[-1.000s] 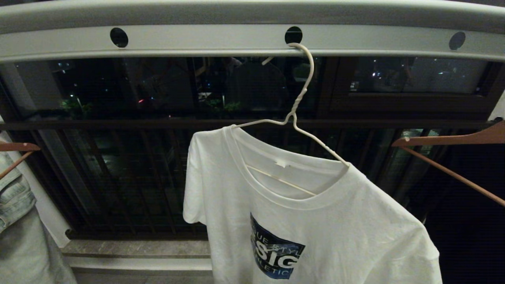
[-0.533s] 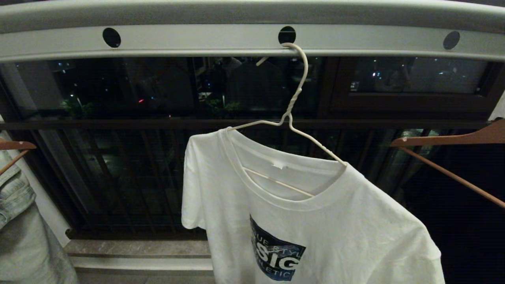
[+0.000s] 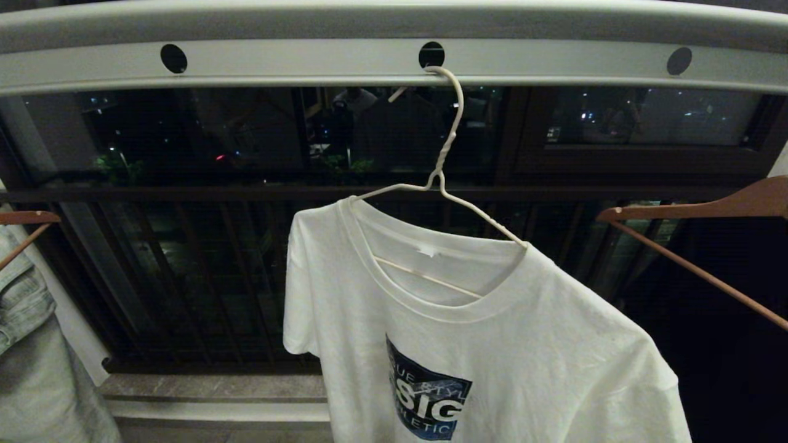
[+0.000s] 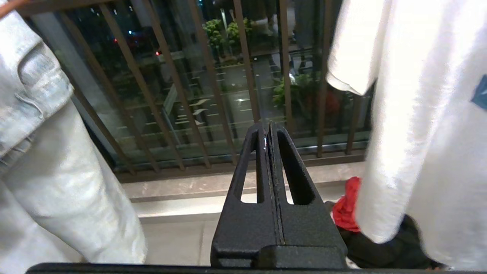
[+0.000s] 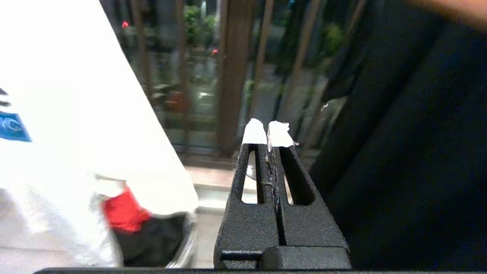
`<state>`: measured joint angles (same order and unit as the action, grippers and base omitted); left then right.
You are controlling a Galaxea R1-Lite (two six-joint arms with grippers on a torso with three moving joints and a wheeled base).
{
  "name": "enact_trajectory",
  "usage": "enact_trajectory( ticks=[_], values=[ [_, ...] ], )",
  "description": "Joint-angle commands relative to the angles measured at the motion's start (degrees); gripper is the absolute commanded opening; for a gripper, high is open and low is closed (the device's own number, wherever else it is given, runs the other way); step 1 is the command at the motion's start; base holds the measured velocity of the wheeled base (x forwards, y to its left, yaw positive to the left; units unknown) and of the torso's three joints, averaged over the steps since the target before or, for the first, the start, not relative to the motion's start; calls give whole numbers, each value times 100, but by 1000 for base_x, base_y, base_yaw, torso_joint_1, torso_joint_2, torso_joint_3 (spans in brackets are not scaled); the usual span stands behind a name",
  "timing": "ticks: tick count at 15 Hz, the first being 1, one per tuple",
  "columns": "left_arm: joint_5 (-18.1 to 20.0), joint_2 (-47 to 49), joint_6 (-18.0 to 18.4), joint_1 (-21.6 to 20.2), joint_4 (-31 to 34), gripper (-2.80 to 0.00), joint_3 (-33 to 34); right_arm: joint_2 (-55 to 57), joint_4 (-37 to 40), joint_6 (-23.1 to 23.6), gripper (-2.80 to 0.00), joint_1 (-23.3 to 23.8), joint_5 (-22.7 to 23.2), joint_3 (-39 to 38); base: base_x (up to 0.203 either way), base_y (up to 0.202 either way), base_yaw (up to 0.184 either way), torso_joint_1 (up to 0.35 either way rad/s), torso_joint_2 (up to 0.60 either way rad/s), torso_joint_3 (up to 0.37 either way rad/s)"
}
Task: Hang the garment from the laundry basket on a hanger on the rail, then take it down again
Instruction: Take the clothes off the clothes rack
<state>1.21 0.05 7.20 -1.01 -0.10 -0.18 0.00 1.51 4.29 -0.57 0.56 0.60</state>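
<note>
The garment [image 3: 486, 344], a white T-shirt with a dark blue chest print, hangs on the thin off-white wire hanger [image 3: 440, 178]. The hanger's hook sits over the pale grey rail [image 3: 308, 64] by a round hole. Neither arm appears in the head view. My left gripper [image 4: 267, 127] is shut and empty, low beside the shirt's sleeve [image 4: 354, 49]. My right gripper [image 5: 268, 133], with white-taped tips, is shut and empty on the shirt's [image 5: 76, 95] other side. Of the laundry basket I see only a pale rim edge [image 5: 185, 243] under the shirt, with red and dark clothes [image 5: 125, 217] in it.
A pale denim garment [image 3: 24, 320] hangs at far left on a brown wooden hanger [image 3: 28, 218]. Another wooden hanger [image 3: 695, 212] hangs at right, with a dark garment [image 5: 399, 152] below it. Dark balcony bars [image 4: 213, 87] and a stone sill [image 4: 190, 184] stand behind.
The rail has swung left, so the rail's holes and the hanger hook sit further left in the picture. The T-shirt still hangs on the hanger.
</note>
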Motion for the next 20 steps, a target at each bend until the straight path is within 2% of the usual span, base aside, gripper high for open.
enact_trajectory(
  ticks=[1,8,14,20],
  values=[
    [-7,-5,-209,-4,1,-280,18,0,86,-244,-280,-4,17,28,0,0,0,0,0,0],
    [-15,-5,-338,-4,-8,-280,27,0,77,-262,-280,-4,15,19,0,0,0,0,0,0],
    [-33,-5,-597,-4,-8,-280,27,0,77,-262,-280,-4,15,19,0,0,0,0,0,0],
    [-33,-5,-597,-4,-8,-280,27,0,77,-262,-280,-4,15,19,0,0,0,0,0,0]
  ],
)
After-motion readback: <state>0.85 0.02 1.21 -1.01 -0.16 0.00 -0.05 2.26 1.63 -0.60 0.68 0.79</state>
